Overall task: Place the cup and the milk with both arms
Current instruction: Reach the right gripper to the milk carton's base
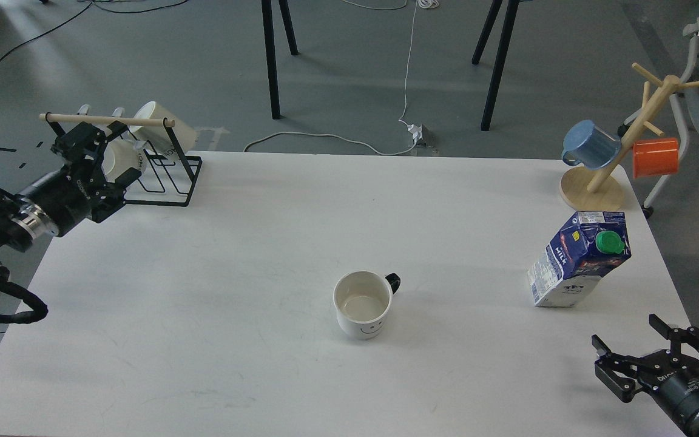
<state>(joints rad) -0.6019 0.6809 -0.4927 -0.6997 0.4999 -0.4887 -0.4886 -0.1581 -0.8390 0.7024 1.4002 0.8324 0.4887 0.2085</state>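
The cup (362, 305), a cream-white mug with a black smiley face and a black handle pointing back right, stands upright and empty near the table's middle front. The milk (579, 259), a blue and white carton with a green cap, stands at the right side of the table. My left gripper (104, 159) is open and empty at the table's far left edge, just in front of the mug rack and far from the cup. My right gripper (627, 332) is open and empty at the front right corner, in front of the milk and apart from it.
A black wire rack (164, 177) with a wooden bar and plain cream mugs stands at the back left corner. A wooden mug tree (592, 189) holding a blue mug (591, 144) and an orange mug (655, 156) stands at the back right, behind the milk.
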